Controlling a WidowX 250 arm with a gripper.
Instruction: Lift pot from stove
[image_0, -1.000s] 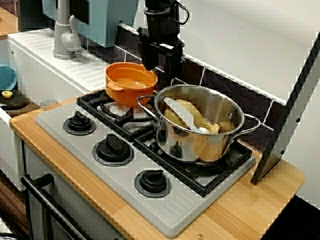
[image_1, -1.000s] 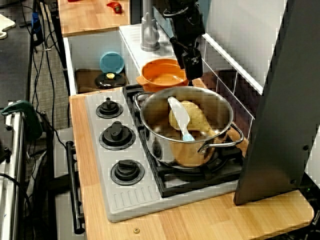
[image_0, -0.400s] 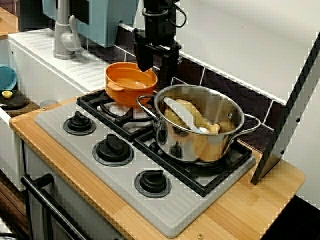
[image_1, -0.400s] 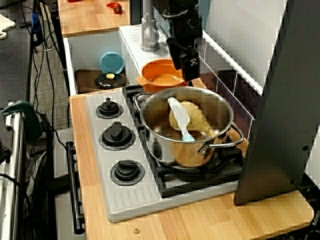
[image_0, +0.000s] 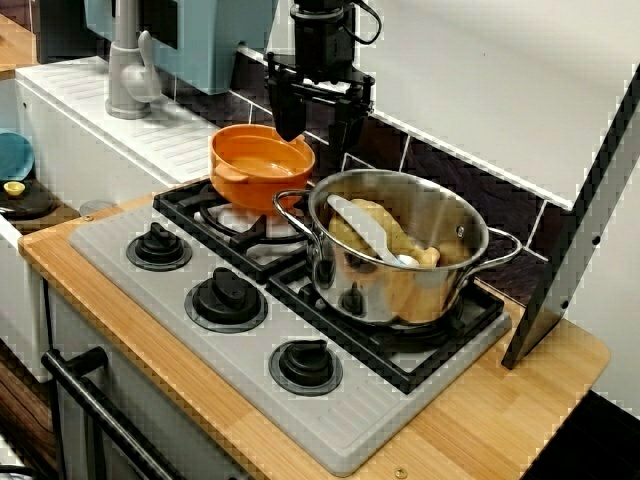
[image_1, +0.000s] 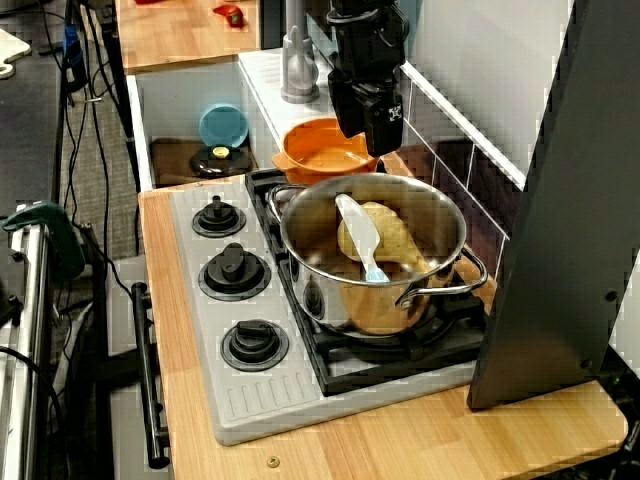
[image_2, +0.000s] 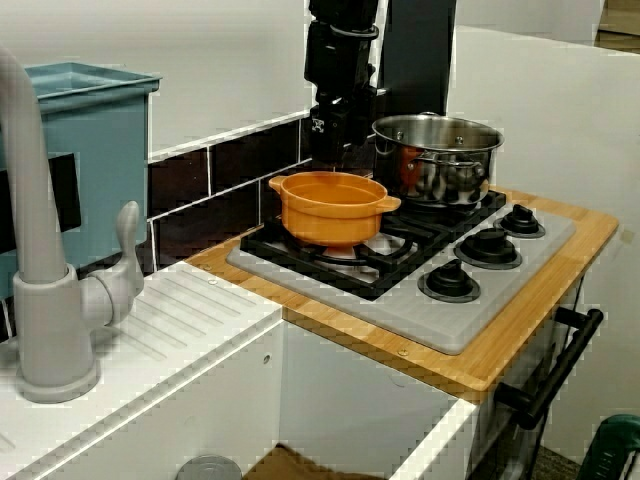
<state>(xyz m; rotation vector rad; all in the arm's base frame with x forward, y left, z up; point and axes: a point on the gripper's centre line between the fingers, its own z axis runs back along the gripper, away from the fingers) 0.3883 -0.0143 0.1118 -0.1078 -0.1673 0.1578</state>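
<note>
The gripper (image_0: 313, 118), jaws spread and holding nothing, hangs at the pot's (image_0: 260, 166) two o'clock rim, apparently poised to clamp it off the stove (image_0: 190, 262).

View from the front-right: raised, looking down and across the stove (image_0: 150, 290) toward the tiled back wall; moderately close.
View from the right end: higher, looking along the counter (image_1: 420, 440) toward the sink basin (image_1: 200, 150); slightly wider, with floor and cables at left.
View from the sink side: low, near counter height, faucet (image_2: 45, 300) large in foreground, looking along the stove (image_2: 440, 320).
Shared by all three: stove, orange pot (image_0: 260, 165), steel pot (image_0: 400, 250), gripper (image_0: 318, 125).
</note>
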